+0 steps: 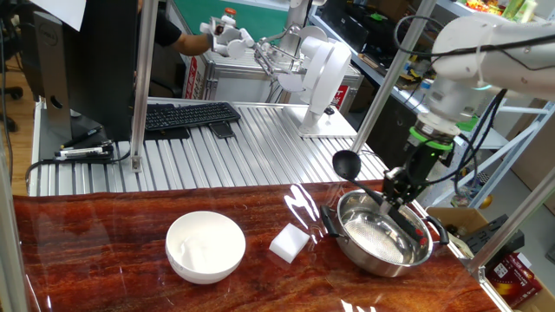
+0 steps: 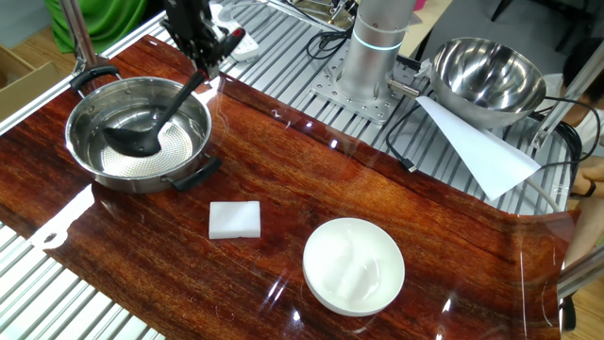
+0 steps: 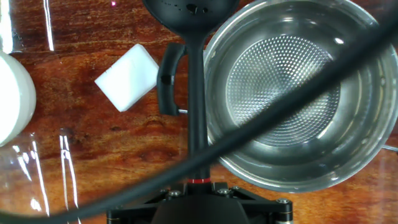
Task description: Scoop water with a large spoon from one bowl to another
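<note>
My gripper (image 1: 401, 185) (image 2: 209, 59) (image 3: 198, 186) is shut on the thin black handle of the large spoon, just below its red mark. The ladle's round cup (image 1: 347, 163) (image 2: 132, 140) (image 3: 189, 9) hangs in the air above the steel bowl (image 1: 381, 230) (image 2: 142, 142) (image 3: 292, 93), near the rim with the black side handle. A faint sheen on the steel bowl's dotted bottom may be water; I cannot see into the cup. The white bowl (image 1: 205, 246) (image 2: 354, 266) (image 3: 9, 99) stands apart on the wooden table top.
A white rectangular block (image 1: 289, 242) (image 2: 234, 219) (image 3: 127, 78) lies between the two bowls. A second steel bowl (image 2: 486, 76) and a white sheet sit by the arm's base (image 2: 373, 57). A keyboard (image 1: 186, 115) and metal posts (image 1: 143, 87) stand behind.
</note>
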